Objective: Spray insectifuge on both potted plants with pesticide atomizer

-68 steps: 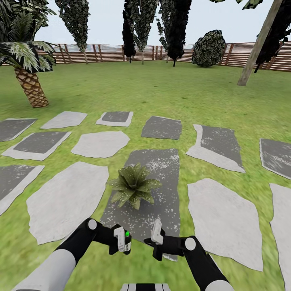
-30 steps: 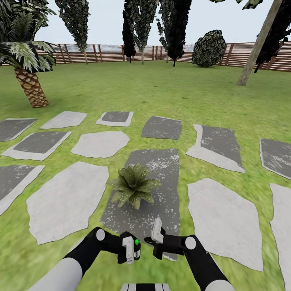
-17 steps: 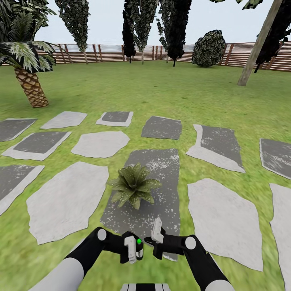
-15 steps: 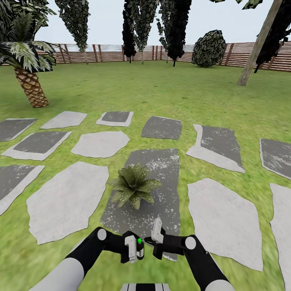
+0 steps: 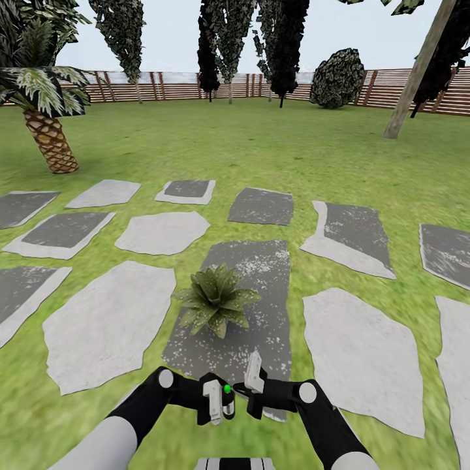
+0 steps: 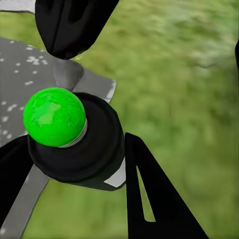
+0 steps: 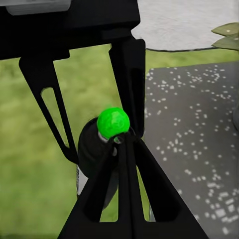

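One potted plant [image 5: 215,303], a low rosette of speckled olive leaves, sits on a dark grey stepping stone [image 5: 261,274] just ahead of my hands; the second plant is out of view. My left gripper [image 5: 219,399] is shut on the pesticide atomizer [image 5: 226,390], whose bright green tip [image 6: 54,116] points up from a dark body between the black fingers [image 6: 149,194]. My right gripper [image 5: 253,386] hangs right beside it, almost touching, its fingers [image 7: 124,164] pressed together and holding nothing. The atomizer's green tip [image 7: 113,121] stands just past those fingertips, and leaves of the plant [image 7: 228,35] lie farther off.
Flat grey stepping stones [image 5: 104,323] lie around on the lawn [image 5: 261,150]. A palm [image 5: 49,130] stands at the far left, a leaning trunk [image 5: 418,72] at the far right, and dark trees and a shrub [image 5: 336,78] line the brown slatted fence [image 5: 170,85].
My left gripper has carried the atomizer to the right and slightly lower, closing up on the right gripper. The right arm, the plant and the camera have stayed put.
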Motion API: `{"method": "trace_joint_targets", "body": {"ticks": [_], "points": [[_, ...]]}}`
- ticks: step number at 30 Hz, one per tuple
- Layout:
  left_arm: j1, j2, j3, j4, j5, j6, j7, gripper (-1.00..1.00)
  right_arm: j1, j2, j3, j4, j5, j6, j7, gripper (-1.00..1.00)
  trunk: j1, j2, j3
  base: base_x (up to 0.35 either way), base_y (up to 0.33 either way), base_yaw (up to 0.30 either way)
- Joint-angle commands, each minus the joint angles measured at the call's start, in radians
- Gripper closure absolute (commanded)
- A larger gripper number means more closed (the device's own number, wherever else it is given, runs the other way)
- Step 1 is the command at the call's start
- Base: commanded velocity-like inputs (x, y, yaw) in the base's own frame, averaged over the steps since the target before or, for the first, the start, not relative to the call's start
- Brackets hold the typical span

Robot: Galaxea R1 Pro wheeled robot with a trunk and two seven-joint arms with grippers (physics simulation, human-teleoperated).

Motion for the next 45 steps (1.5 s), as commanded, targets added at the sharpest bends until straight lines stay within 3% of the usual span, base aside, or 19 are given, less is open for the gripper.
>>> {"method": "trace_joint_targets", "body": {"ticks": [1,11,16,23,24,26,28,30,32,33,34,35,37,38,40,41,43,44,45], "points": [[0.000,-0.003,0.000,-0.001,-0.007,-0.005,-0.001,1.00,0.000,0.002,-0.006,-0.001,0.007,-0.005,0.005,1.00,0.000,0.000,-0.001,0.000,0.000,0.000],[0.000,-0.010,0.000,-0.003,-0.007,-0.004,-0.001,1.00,0.000,0.002,-0.006,-0.001,0.007,-0.005,0.005,1.00,0.000,0.000,-0.001,0.000,0.000,0.000],[-0.001,0.006,0.002,-0.001,-0.012,-0.002,0.001,1.00,0.000,0.002,-0.007,0.000,0.008,-0.005,0.005,1.00,0.000,0.000,-0.001,0.000,0.000,0.000],[0.032,0.206,0.003,0.027,-0.010,0.001,0.007,1.00,0.000,0.002,-0.008,0.003,0.008,-0.005,0.005,1.00,0.000,0.000,-0.001,0.000,0.000,0.000],[0.051,0.254,0.004,0.032,-0.010,0.004,0.008,1.00,0.000,0.002,-0.009,0.005,0.008,-0.006,0.005,-1.00,0.000,0.000,-0.001,0.000,0.000,0.000],[0.075,0.317,0.006,0.037,-0.009,0.007,0.009,1.00,0.000,0.002,-0.012,0.007,0.011,-0.006,0.002,-1.00,0.000,0.000,-0.001,0.000,0.000,0.000],[0.098,0.347,0.020,0.048,-0.007,0.010,0.037,1.00,0.000,0.002,-0.018,0.008,0.014,-0.006,-0.016,-1.00,0.000,0.000,-0.001,0.000,0.000,0.000],[0.118,0.355,0.100,0.093,-0.007,0.009,0.137,1.00,0.000,-0.032,-0.029,0.013,0.013,-0.006,-0.076,-1.00,0.000,0.000,-0.001,0.000,0.000,0.000],[0.127,0.357,0.229,0.168,-0.002,0.001,0.273,1.00,0.000,-0.085,-0.077,0.052,0.012,-0.007,-0.175,-1.00,0.000,0.000,-0.001,0.000,0.000,0.000],[0.128,0.356,0.282,0.191,0.005,0.000,0.319,1.00,0.000,-0.098,-0.107,0.077,0.011,-0.007,-0.213,-1.00,0.000,0.000,-0.001,0.000,0.000,0.000],[0.129,0.352,0.399,0.232,0.026,-0.002,0.424,1.00,0.000,-0.124,-0.197,0.134,0.011,-0.008,-0.292,-1.00,0.000,0.000,-0.001,0.000,0.000,0.000],[0.130,0.349,0.451,0.248,0.037,-0.002,0.477,1.00,0.000,-0.134,-0.248,0.160,0.011,-0.009,-0.326,-1.00,0.000,0.000,-0.001,0.000,0.000,0.000],[0.130,0.340,0.580,0.298,0.072,-0.006,0.635,1.00,0.000,-0.157,-0.438,0.237,0.011,-0.010,-0.411,-1.00,0.000,0.000,-0.001,0.000,0.000,0.000],[0.131,0.335,0.637,0.332,0.116,-0.010,0.700,1.00,0.002,-0.165,-0.561,0.281,0.011,-0.011,-0.481,-1.00,0.000,0.000,-0.001,0.000,0.000,0.000],[0.150,0.332,0.685,0.372,0.209,-0.086,0.743,1.00,0.006,-0.186,-0.708,0.356,0.012,-0.015,-0.660,-1.00,0.000,0.000,-0.001,0.000,0.000,0.000],[0.171,0.331,0.694,0.381,0.259,-0.146,0.751,1.00,0.007,-0.200,-0.749,0.391,0.012,-0.020,-0.759,-1.00,0.000,0.000,-0.001,0.000,0.000,0.000],[0.223,0.335,0.703,0.386,0.358,-0.249,0.757,1.00,0.015,-0.235,-0.782,0.469,0.011,-0.064,-0.909,-1.00,0.000,0.000,-0.001,0.000,0.000,0.000],[0.238,0.336,0.704,0.384,0.385,-0.274,0.757,1.00,0.023,-0.244,-0.786,0.495,0.011,-0.093,-0.940,-1.00,0.000,0.000,-0.001,0.000,0.000,0.000],[0.256,0.338,0.705,0.383,0.424,-0.313,0.758,1.00,0.044,-0.258,-0.791,0.535,0.010,-0.169,-0.985,-1.00,0.000,0.000,-0.001,0.000,0.000,0.000]]}}
